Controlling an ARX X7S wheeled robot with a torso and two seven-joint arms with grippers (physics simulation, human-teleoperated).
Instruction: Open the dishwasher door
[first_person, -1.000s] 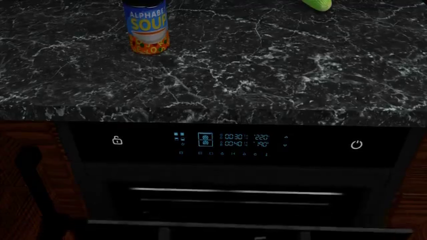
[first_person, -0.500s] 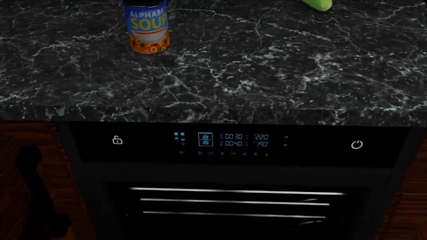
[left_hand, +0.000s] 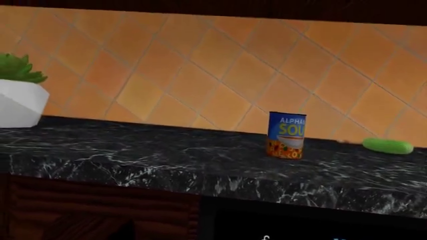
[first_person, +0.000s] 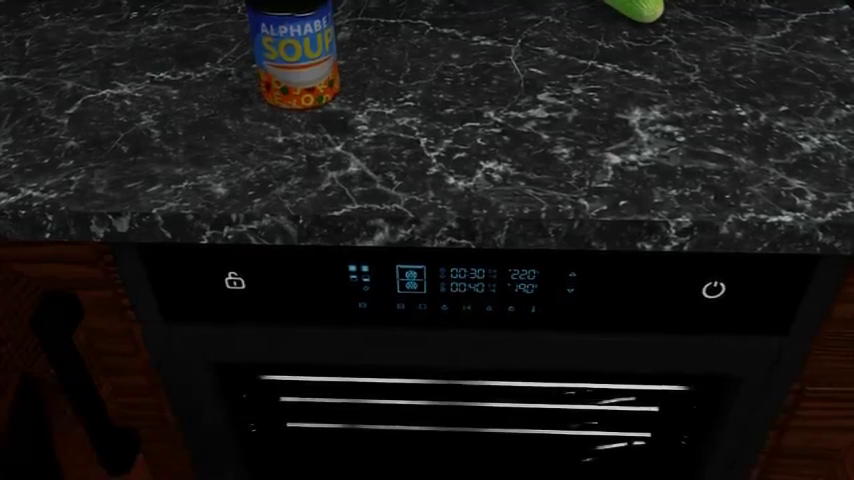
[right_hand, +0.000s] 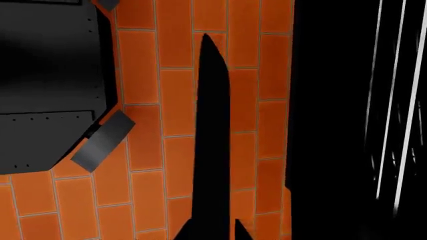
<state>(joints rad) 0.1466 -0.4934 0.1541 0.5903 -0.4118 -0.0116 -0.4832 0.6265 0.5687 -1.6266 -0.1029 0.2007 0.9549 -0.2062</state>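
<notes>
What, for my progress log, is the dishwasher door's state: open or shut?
Open: the head view shows bare rack wires in the cavity below the control panel.

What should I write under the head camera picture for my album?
A blue soup can stands on the black marble counter above the glossy black dishwasher front, whose blue display glows.

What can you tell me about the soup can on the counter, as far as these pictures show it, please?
The soup can stands upright on the black marbled countertop, toward its left in the head view. Its label is blue with yellow "SOUP" lettering over an orange, patterned lower band; its top is cut off there. The left wrist view shows it in front of the orange tiled wall, apart from a green object. Nothing touches it.
</notes>
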